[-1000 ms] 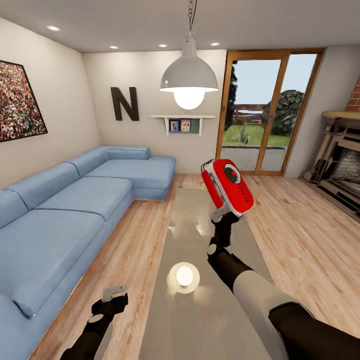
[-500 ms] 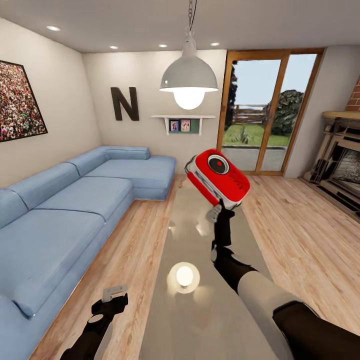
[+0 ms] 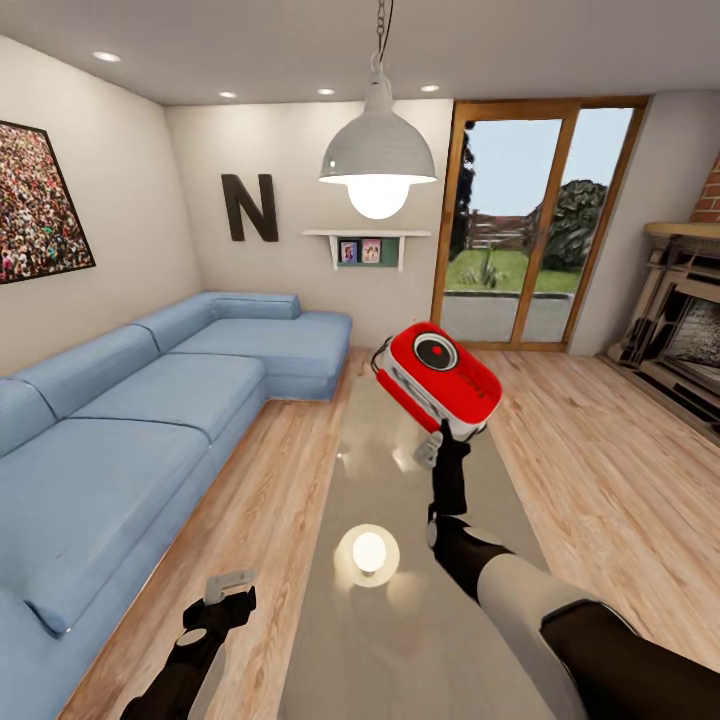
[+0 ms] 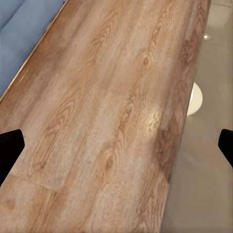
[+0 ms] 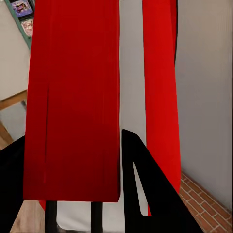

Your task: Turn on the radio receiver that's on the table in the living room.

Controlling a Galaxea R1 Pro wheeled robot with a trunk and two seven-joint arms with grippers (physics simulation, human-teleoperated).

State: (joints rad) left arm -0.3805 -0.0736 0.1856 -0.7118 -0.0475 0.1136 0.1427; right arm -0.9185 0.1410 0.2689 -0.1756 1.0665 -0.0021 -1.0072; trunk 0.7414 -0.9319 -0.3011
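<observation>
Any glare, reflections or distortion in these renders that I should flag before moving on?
Head view: the lit pendant lamp mirrors as a bright spot on the glossy table; wide-angle bending at the edges. Left wrist view: pale glare patch on the wood floor. Right wrist view: the radio receiver looms large and flat red.

1. One red radio receiver (image 3: 436, 379).
2. One long shiny worktop (image 3: 400, 600).
3. Two grippers: the left gripper (image 3: 228, 585) and the right gripper (image 3: 440, 432).
4. One blue sofa (image 3: 130, 420).
5. One hanging lamp (image 3: 378, 155).
6. One big letter N (image 3: 249, 207).
7. One picture (image 3: 40, 200) of a crowd.
8. One small shelf (image 3: 365, 240).
9. One fireplace (image 3: 685, 320).
10. Four ceiling lights.
</observation>
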